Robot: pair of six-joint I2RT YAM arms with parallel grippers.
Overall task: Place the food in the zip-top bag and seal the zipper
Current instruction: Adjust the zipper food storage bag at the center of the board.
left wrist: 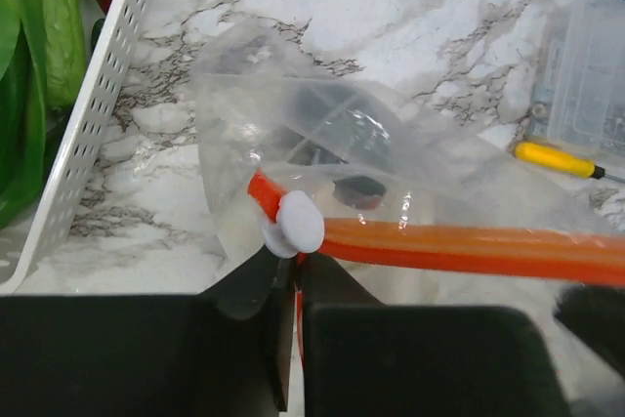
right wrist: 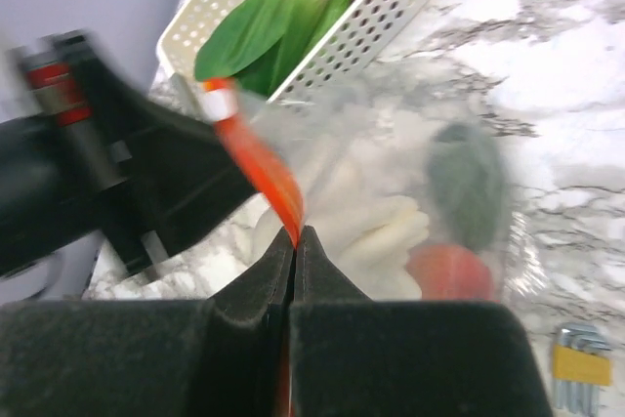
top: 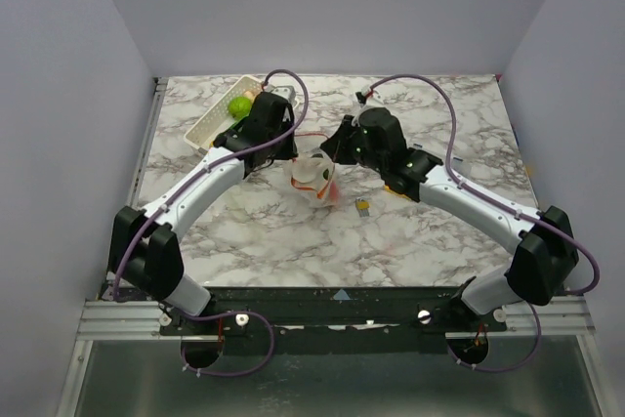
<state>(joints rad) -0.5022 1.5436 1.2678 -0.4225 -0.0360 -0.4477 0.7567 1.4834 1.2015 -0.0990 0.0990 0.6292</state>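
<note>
The zip-top bag (top: pixel 314 179) hangs between my two grippers above the table middle, with white (right wrist: pixel 381 231), red (right wrist: pixel 449 271) and dark (right wrist: pixel 469 183) food inside. Its orange-red zipper (left wrist: pixel 469 246) runs taut from the white slider (left wrist: pixel 298 222) to the right. My left gripper (left wrist: pixel 296 263) is shut on the zipper's end just under the slider. My right gripper (right wrist: pixel 295 233) is shut on the zipper further along. Both grippers also show in the top view, the left one (top: pixel 283 141) and the right one (top: pixel 337 146). Green food (top: pixel 238 105) lies in the basket.
The white lattice basket (top: pixel 210 122) stands at the back left, close behind my left gripper, with green leaves (right wrist: pixel 273 26) in it. A clear compartment box (left wrist: pixel 586 75) and a yellow screwdriver (left wrist: pixel 557 158) lie to the right. Hex keys (right wrist: pixel 576 368) lie near the bag.
</note>
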